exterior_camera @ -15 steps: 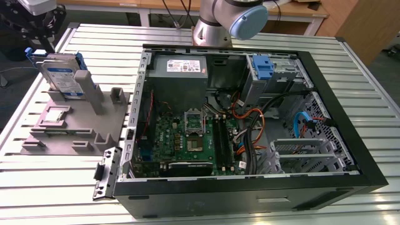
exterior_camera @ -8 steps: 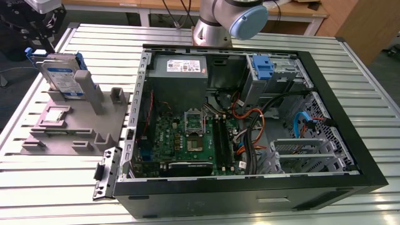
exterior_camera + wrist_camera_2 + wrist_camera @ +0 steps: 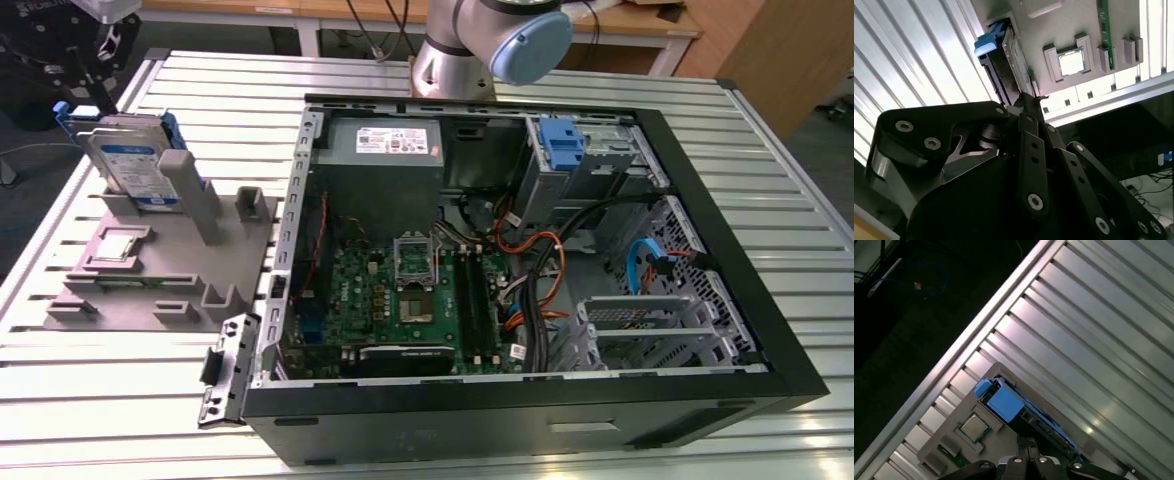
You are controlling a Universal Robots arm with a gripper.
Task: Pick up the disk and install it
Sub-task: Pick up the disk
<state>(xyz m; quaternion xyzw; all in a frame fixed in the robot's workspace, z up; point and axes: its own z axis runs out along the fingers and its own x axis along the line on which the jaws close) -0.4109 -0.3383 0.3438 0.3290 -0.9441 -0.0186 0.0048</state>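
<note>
There is one disk [image 3: 134,165], one gripper [image 3: 91,100], one arm [image 3: 494,40], one grey fixture [image 3: 147,290] and one open computer case [image 3: 534,410], all on a ribbed metal counter [image 3: 134,400].

The fixture lies along the counter's edge on the exterior view's left. The case takes the middle of the counter and reaches toward the exterior view's right edge. Inside the case sit one motherboard [image 3: 400,300], one grey power-supply box [image 3: 394,140] at the far wall and one bare blue bracket [image 3: 561,145] in the far bay.

The disk stands on edge in a slot at the far end of the fixture, toward the counter's far corner on the exterior view's left. Its blue carrier frames it, and its white-and-blue labelled face is turned toward the near edge of the counter. Its long axis appears to rise out of the slot, with the top leaning slightly toward the exterior view's left.

The gripper hangs directly over the disk's upper edge. In both wrist views its tip [image 3: 1030,97] [image 3: 1026,441] sits right at the disk's [image 3: 1006,60] [image 3: 1009,405] narrow top side. The jaws are shut or very nearly so, but I cannot tell whether they are clenched on the disk.

The fixture [image 3: 1064,30] also carries one processor chip [image 3: 1071,62] and one green memory stick [image 3: 1104,25].
</note>
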